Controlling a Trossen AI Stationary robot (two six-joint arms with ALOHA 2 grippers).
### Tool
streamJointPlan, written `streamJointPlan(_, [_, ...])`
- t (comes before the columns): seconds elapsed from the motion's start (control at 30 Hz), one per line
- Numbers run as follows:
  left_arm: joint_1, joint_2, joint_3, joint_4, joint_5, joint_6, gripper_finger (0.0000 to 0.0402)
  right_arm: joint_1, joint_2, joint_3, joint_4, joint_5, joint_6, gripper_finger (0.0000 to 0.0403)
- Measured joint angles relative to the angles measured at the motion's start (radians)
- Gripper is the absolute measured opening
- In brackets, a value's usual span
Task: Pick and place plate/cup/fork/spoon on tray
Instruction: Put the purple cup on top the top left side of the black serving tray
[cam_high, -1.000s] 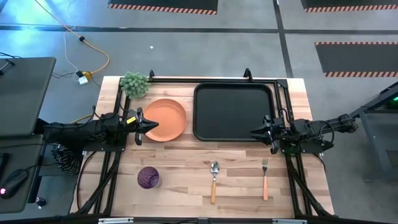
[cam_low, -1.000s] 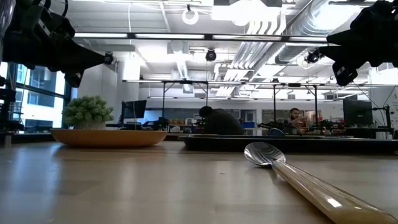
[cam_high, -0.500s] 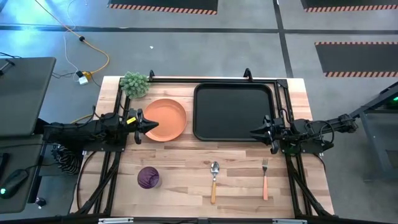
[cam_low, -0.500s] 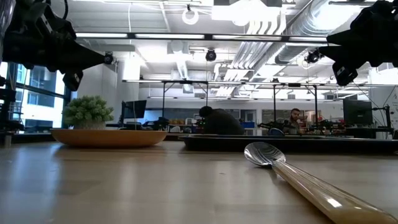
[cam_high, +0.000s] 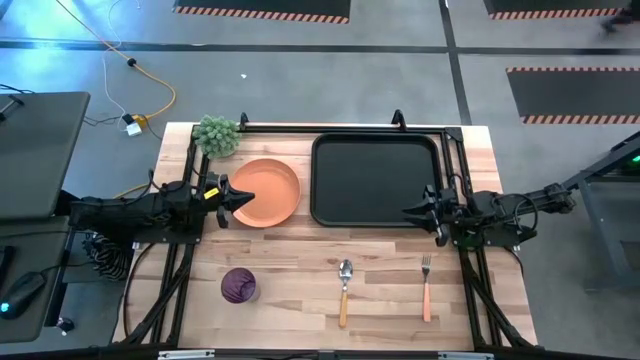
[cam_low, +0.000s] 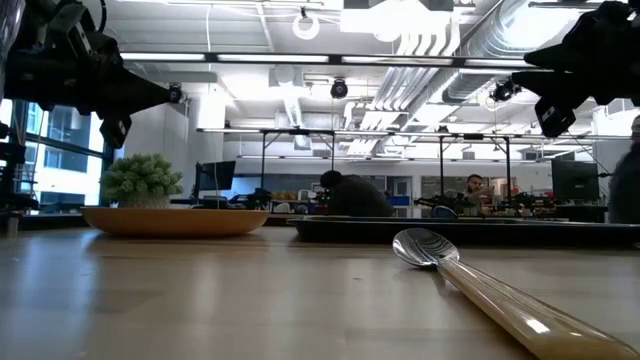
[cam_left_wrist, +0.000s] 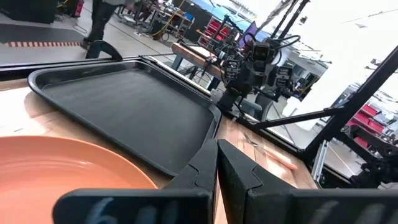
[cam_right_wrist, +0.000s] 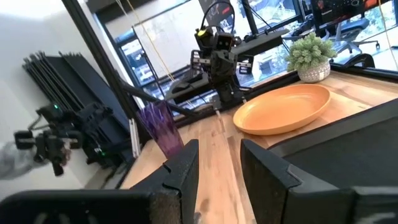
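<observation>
My left claw (cam_high: 238, 201) hangs above the left edge of the plate (cam_high: 268, 192), its fingers pressed together on nothing. The plate lies flat on the worktop (cam_high: 300, 270) just ahead of that claw, and just past it lies the tray (cam_high: 375, 180), bare inside, their rims near but apart. So the plate is plainly the left arm's job: it sits right under my left claw and needs only a short carry toward the tray.

My right claw (cam_high: 415, 212) hovers at the tray's right front corner, fingers apart and holding nothing. The fork (cam_high: 426, 285) lies on the worktop close beside it, toward the front edge, tines pointing toward the tray. The spoon (cam_high: 344, 290) lies parallel, further toward the middle. The cup (cam_high: 238, 286) stands upright at the front left, nearer my left arm.

I judge the plate the likeliest first pick, though my left claw must open first.
</observation>
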Motion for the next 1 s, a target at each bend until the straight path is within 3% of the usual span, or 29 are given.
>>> streamJointPlan(0.43, [0.001, 0.0, 0.0, 0.082, -0.001, -0.03, 0.0003, 0.0, 0.0, 0.0, 0.052, 0.013, 0.097, 0.011])
streamJointPlan(0.67, [0.001, 0.0, 0.0, 0.162, -0.053, -0.088, 0.0003, 0.0, 0.0, 0.0, 0.13, 0.276, 0.166, 0.011])
streamJointPlan(1.0, [0.001, 0.0, 0.0, 0.159, -0.163, -0.067, 0.0003, 0.0, 0.0, 0.0, 0.227, 0.411, 0.151, 0.011])
